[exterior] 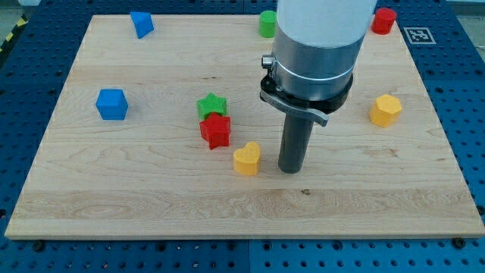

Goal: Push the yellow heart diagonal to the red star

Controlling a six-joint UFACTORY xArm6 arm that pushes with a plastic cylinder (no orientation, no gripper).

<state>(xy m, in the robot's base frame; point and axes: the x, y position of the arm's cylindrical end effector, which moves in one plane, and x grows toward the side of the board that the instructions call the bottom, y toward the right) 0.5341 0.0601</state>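
Note:
The yellow heart (pixel 247 158) lies on the wooden board (pixel 151 189) below the centre. The red star (pixel 216 130) sits just up and to the left of it, a small gap apart. A green star (pixel 212 105) touches the red star's upper edge. My tip (pixel 290 169) rests on the board just to the right of the yellow heart, a narrow gap away, not touching it.
A blue cube (pixel 111 104) is at the left, a blue triangular block (pixel 141 23) at top left, a green cylinder (pixel 267 23) at top centre, a red cylinder (pixel 384 20) at top right, a yellow hexagon (pixel 386 110) at the right. The arm's grey body (pixel 318 45) hides part of the board's top.

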